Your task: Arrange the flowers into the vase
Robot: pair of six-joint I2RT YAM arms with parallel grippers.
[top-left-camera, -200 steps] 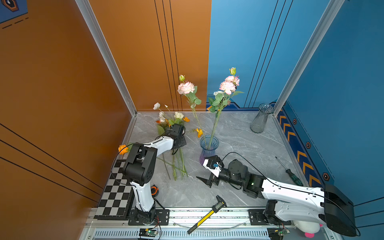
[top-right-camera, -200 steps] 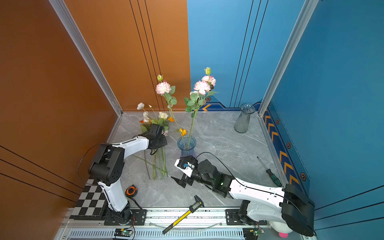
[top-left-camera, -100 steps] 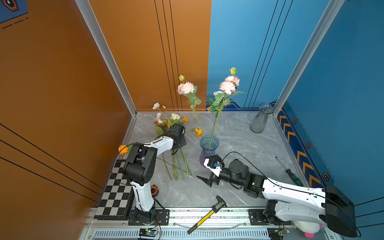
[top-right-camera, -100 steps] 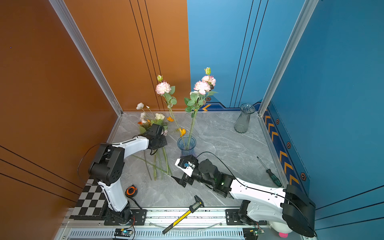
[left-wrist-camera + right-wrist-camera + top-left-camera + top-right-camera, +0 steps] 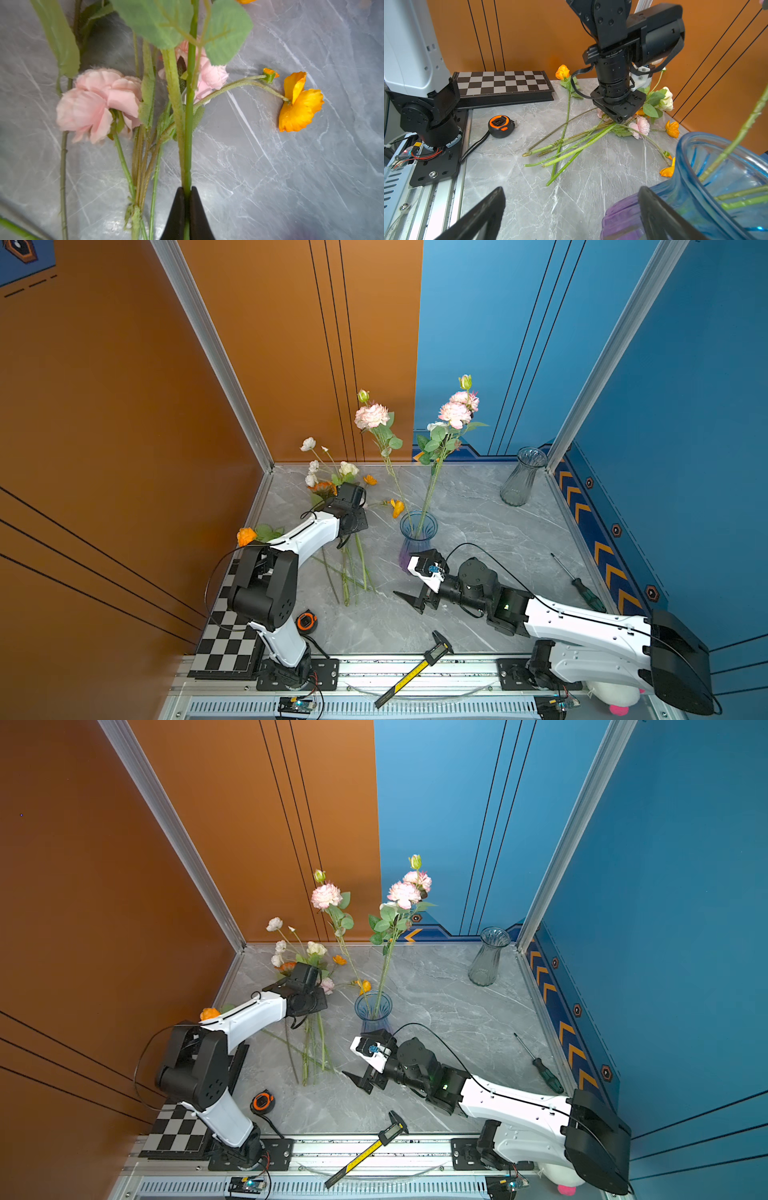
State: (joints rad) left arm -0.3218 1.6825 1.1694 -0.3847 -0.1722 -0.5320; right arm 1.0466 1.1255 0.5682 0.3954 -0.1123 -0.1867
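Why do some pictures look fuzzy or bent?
In both top views, sharp, evenly lit, with wall posts splaying outward; in the left wrist view, the leaves nearest the lens blur, the orange bloom less so; in the right wrist view, the blue vase looms, swollen by the wide lens.

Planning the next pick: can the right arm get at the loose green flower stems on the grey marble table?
Probably yes: its open jaws face the green stem ends, only bare marble table between them.

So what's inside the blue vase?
Inside the blue vase I can see green stems of tall pink flowers, leaning against its rim. The tinted glass blurs their bottom ends, so I cannot tell if there is water.
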